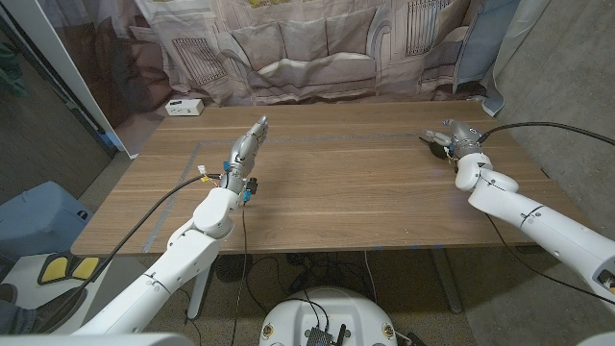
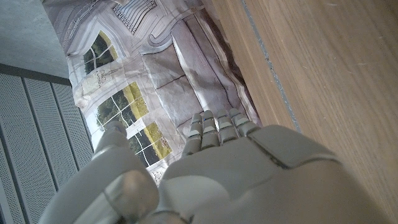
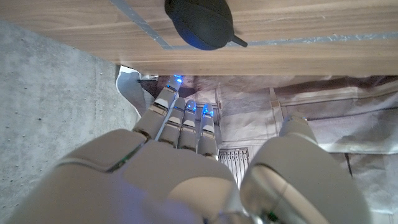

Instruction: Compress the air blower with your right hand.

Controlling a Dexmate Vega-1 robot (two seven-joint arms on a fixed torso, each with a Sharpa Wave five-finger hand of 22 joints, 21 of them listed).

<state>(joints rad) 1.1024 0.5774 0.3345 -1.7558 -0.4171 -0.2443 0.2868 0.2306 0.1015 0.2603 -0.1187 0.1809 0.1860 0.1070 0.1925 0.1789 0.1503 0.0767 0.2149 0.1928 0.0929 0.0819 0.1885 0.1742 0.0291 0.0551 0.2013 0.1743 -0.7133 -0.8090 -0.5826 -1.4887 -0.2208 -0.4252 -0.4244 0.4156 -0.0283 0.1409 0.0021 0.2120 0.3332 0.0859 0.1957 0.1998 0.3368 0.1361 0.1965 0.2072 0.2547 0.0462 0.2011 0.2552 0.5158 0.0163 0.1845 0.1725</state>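
Right now, the right robot hand [image 1: 452, 141] is reaching toward the small black rubber air blower [image 3: 200, 23] with the round body and the short pointy nozzle. The blower is lying on the brown wooden worktop [image 1: 346, 192], toward the far right, and in the right wrist view it is sitting just ahead of the fingertips [image 3: 186, 115]. The fingers are stretched out and apart from the thumb, holding nothing — so this looks like the reaching step, with the squeeze not yet begun.

Next, I think the right robot hand is going to need to close in around the fat round part, fingers on one side and thumb on the other, and then press.

The blower is lying well in from the worktop's edges, so a clumsy push shouldn't be knocking it off the side. Toward the middle there is lots of bare wood for moving.

The left robot hand [image 1: 248, 146] is waiting well apart on the other side, fingers straight and close together, holding nothing. A small white box [image 1: 184, 107] is sitting at the far left corner, out of the way.
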